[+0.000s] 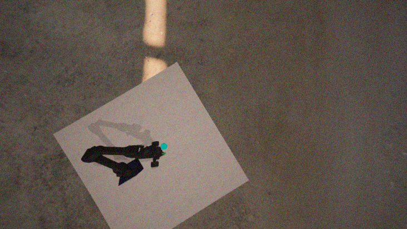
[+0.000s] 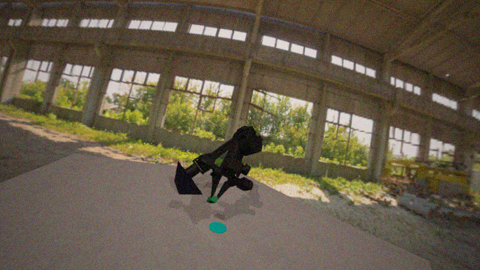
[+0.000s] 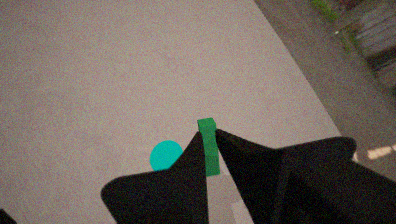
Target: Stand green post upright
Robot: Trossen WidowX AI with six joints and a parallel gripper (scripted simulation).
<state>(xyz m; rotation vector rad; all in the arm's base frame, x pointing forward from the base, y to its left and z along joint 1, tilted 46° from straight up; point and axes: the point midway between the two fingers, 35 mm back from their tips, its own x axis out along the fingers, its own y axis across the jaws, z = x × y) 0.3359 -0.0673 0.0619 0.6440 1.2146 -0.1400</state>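
Observation:
My gripper (image 3: 207,134) (image 2: 214,196) (image 1: 163,153) is shut on the green post (image 3: 209,145) (image 2: 212,199) (image 1: 163,153) and holds it above the grey mat (image 1: 184,119) (image 2: 100,214) (image 3: 100,75). In the wrist view the post sticks out past the fingertips, gripped between the two black fingers. The cyan circle (image 3: 164,155) (image 2: 217,227) (image 1: 163,146) is a flat disc on the mat, just left of the post in the wrist view and partly hidden by the left finger. In the exterior view the circle lies on the mat in front of and below the post.
The arm's dark base (image 2: 185,182) (image 1: 129,170) stands on the mat behind the gripper. The mat's edge (image 3: 295,65) runs to the right in the wrist view, with rough concrete floor (image 1: 313,113) beyond it.

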